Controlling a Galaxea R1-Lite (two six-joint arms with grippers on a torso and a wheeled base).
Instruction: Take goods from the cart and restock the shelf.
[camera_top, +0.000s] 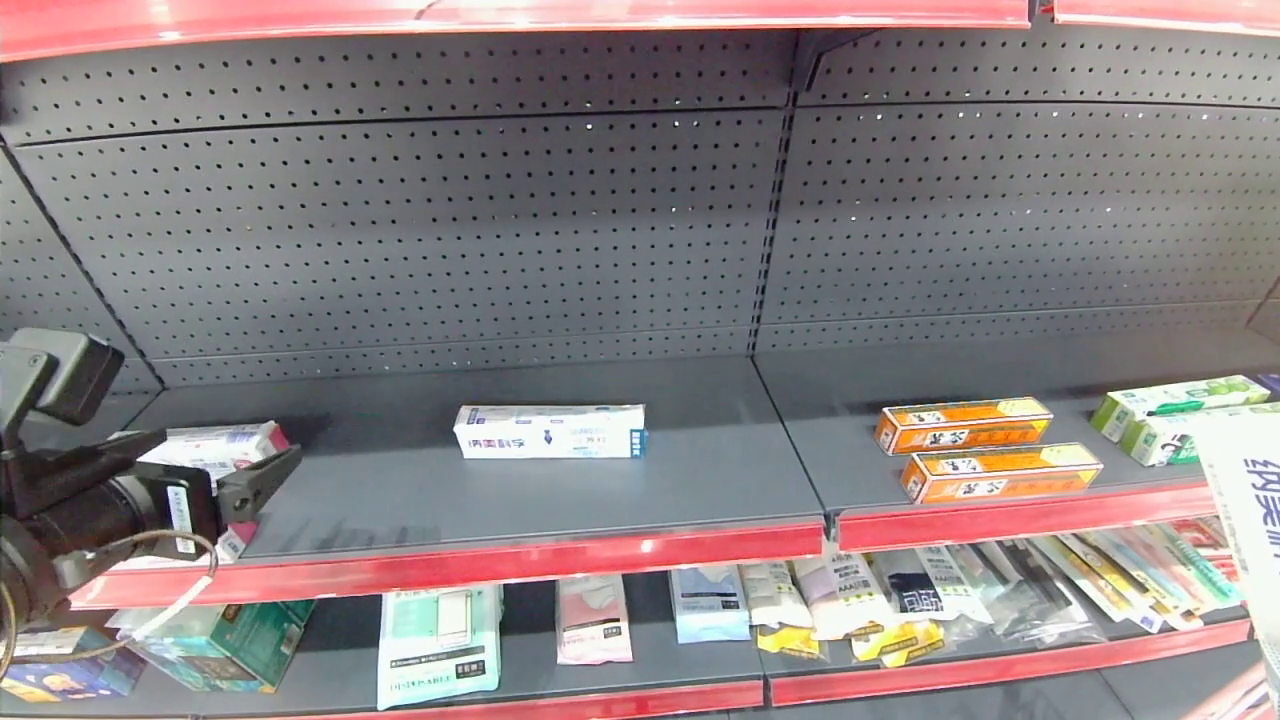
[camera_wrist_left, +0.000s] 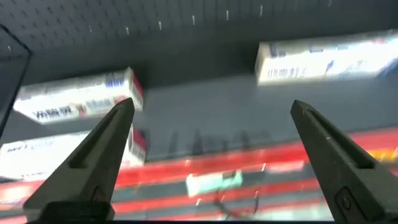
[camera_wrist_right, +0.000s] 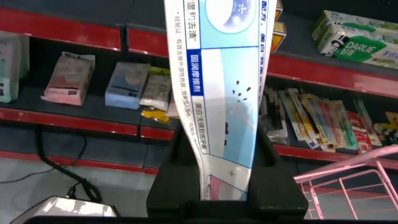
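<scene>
My left gripper (camera_top: 262, 484) hangs open and empty at the left end of the grey shelf (camera_top: 520, 490), just in front of two white-and-red boxes (camera_top: 222, 443). In the left wrist view its gripper (camera_wrist_left: 211, 107) is spread wide, with the white-and-red boxes (camera_wrist_left: 78, 99) on one side and a white-and-blue box (camera_wrist_left: 326, 59) on the other. That white-and-blue box (camera_top: 550, 431) lies flat mid-shelf. My right gripper (camera_wrist_right: 225, 158) is shut on a tall white-and-blue package (camera_wrist_right: 217, 81). The package (camera_top: 1245, 500) stands at the head view's right edge.
Two orange boxes (camera_top: 963, 424) and green boxes (camera_top: 1180, 400) lie on the right shelf section. The lower shelf (camera_top: 640, 690) holds several packets and pouches. A pink wire cart (camera_wrist_right: 348, 186) stands low beside the right arm. A red-edged shelf runs overhead.
</scene>
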